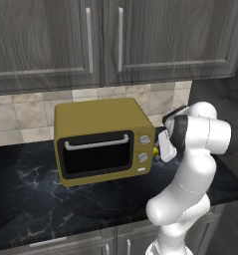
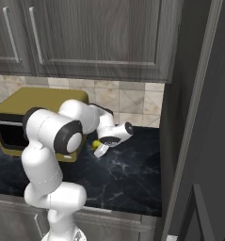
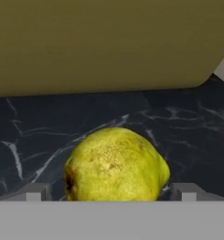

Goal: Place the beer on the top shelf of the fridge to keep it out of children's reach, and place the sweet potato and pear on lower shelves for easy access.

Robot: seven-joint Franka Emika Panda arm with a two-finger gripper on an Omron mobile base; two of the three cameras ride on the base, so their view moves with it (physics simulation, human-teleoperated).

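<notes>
We are holding our wide-open gripper around the pear, lying on the black marble counter beside the toaster oven.

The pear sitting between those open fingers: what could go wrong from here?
The pear is rounded and lies loose on the dark counter, so closing fingers could nudge it away rather than pinch it. The yellow toaster oven stands close beside it, so the hand might bump it.
</notes>
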